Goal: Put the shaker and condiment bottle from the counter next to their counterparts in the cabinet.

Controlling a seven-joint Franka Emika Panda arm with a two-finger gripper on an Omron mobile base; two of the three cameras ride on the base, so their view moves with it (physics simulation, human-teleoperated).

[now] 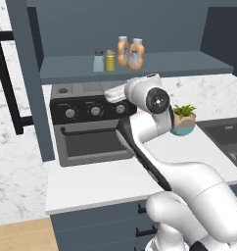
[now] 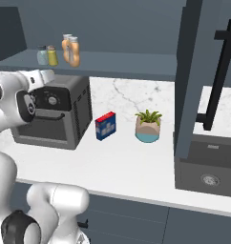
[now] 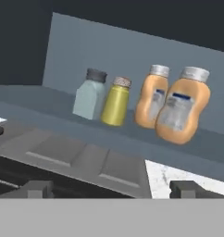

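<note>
Shelf status first: I see all four containers standing upright in a row on the cabinet shelf. From the left in the hand view, the pale grey-blue shaker stands just beside the olive-yellow shaker. Next comes the slim orange bottle, then the squat condiment bottle, which partly overlaps it and looks to touch it. The left base view shows the same order: grey-blue shaker, yellow shaker, slim bottle, squat bottle.

I read the claw as open and empty: its two dark fingertips stand wide apart at the bottom of the hand view. It points at the shelf from above the top of the toaster oven.

On the desk, the toaster oven sits at left, with a small red-and-blue box and a potted plant to its right, near each other. A sink lies beyond the plant.
</note>
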